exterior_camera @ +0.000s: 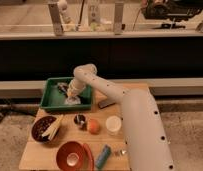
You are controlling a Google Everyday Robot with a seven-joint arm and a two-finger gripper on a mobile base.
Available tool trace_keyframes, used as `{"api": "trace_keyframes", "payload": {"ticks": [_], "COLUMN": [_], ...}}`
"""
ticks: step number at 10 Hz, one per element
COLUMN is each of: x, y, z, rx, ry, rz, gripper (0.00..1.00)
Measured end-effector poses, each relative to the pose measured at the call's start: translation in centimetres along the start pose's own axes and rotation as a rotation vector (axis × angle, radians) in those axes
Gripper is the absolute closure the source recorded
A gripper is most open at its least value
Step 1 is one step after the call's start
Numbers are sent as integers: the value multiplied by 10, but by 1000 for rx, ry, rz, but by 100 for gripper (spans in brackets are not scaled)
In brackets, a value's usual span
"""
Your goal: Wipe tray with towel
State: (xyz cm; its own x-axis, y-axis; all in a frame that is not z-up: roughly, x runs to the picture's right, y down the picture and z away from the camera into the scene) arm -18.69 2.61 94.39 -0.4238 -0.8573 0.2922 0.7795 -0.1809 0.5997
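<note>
A green tray (51, 102) sits at the back left of the wooden table. A pale crumpled towel (66, 90) lies inside it. My white arm reaches from the lower right across the table into the tray. My gripper (71, 97) is down in the tray on the towel, near the tray's right side. The arm's wrist hides most of it.
On the table (30, 155): a dark bowl with pale sticks (46, 128), a red bowl (71, 155), a small dark cup (80, 119), an orange fruit (93, 126), a white cup (113, 124), a blue item (102, 156). A railing runs behind.
</note>
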Motion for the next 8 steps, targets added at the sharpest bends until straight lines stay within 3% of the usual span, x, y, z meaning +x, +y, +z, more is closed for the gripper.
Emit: {"api": "trace_keyframes", "payload": {"ticks": [8], "x": [-1], "y": [0], "z": [2], "rx": [1], "ry": [-2], "rz": [-1], "gripper": [100]}}
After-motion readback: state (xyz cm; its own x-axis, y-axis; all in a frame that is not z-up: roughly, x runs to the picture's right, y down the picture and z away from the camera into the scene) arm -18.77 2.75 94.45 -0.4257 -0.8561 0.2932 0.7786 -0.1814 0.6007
